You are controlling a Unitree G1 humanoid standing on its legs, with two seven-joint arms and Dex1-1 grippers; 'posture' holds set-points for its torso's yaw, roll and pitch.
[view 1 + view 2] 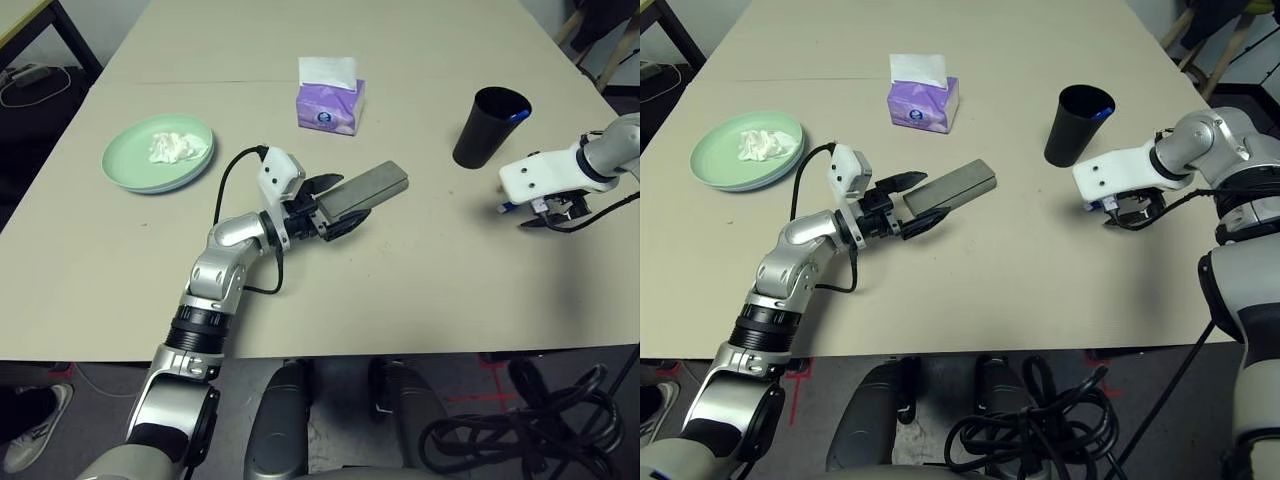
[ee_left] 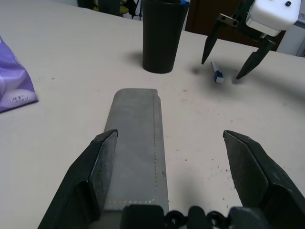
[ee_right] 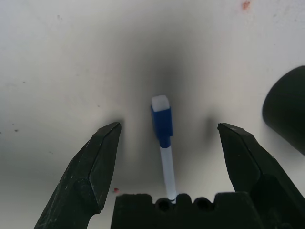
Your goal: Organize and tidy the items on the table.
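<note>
The left wrist view shows a dashed line of stitching along the grey oblong glasses case, lying between the widely parted fingers of the left end effector. The right wrist view reveals a white-blue pen on the counter between the spread fingers of the right end effector; in the left eye view, the arm covers most of it. A blue item sits inside the black tapered cup nearby. On the smooth, light beige counter, a crumpled white tissue rests on stacked pale-green and light-blue round plates, well apart from a purple tissue box. Coiled black cables and red tape marks appear beyond the counter's edge, above a grey floor.
</note>
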